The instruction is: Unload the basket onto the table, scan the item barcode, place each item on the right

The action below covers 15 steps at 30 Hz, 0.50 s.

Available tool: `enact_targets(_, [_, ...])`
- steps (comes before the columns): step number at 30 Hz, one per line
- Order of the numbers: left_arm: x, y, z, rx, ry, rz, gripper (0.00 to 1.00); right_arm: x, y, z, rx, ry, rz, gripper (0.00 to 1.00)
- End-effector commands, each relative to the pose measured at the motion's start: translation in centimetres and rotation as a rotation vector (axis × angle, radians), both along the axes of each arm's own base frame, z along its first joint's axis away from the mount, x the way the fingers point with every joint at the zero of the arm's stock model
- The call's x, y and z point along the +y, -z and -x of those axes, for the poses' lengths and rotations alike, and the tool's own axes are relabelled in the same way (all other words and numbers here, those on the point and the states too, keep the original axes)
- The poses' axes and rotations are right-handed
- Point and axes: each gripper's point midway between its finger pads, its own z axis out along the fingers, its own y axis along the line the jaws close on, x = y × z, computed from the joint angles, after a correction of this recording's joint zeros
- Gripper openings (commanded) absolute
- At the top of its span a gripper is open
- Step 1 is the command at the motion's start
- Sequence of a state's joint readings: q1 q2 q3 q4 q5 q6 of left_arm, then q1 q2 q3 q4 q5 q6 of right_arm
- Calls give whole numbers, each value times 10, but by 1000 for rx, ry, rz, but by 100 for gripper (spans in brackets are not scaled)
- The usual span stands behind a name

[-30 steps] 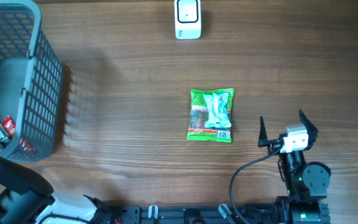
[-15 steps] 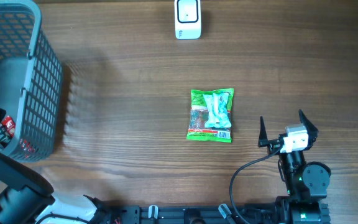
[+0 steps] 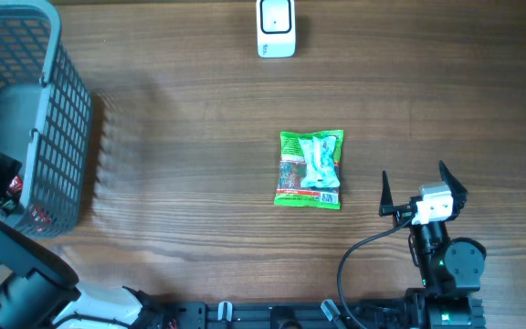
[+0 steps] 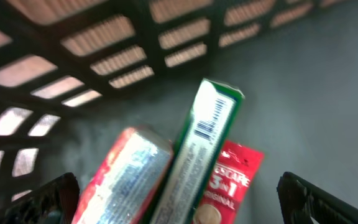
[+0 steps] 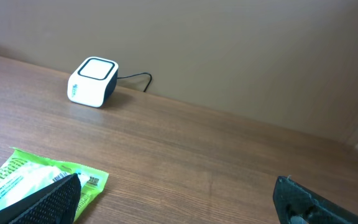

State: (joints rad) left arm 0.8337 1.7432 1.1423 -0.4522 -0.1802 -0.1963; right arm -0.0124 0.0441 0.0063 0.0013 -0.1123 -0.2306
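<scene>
Green box, taken here to be the item meant, stands tilted on end inside the basket at the left edge of the table. Its barcode strip faces up. It leans on a red-and-silver pack, with a red coffee sachet touching it behind. The left gripper hangs over this heap, fingers spread wide and holding nothing.

The likely trouble is a crowded pinch. The three things touch, so closing here could drag a neighbour along or knock the box flat. The basket's mesh wall is close and might catch a finger. A grip across the printed strip would hide the code from the scanner, which sits mid far edge, well apart from the basket.

A green snack packet lies flat near the surface's centre, off the straight way between them. The right gripper rests spread and empty toward the near edge, just right of that packet.
</scene>
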Motion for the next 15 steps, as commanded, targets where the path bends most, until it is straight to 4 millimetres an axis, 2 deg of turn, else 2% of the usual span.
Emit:
enact_targets(1, [5, -17, -13, -10, 80, 6, 100, 2, -1, 0, -7, -12, 5, 100])
enact_targets(4, [3, -17, -10, 12, 89, 20, 100, 2, -1, 0, -7, -12, 5, 100])
enact_targets(12, [6, 26, 15, 89, 26, 129, 100, 2, -1, 0, -7, -12, 5, 100])
enact_targets(15, [8, 28, 14, 85, 21, 127, 100, 2, -1, 0, -7, -12, 5, 100])
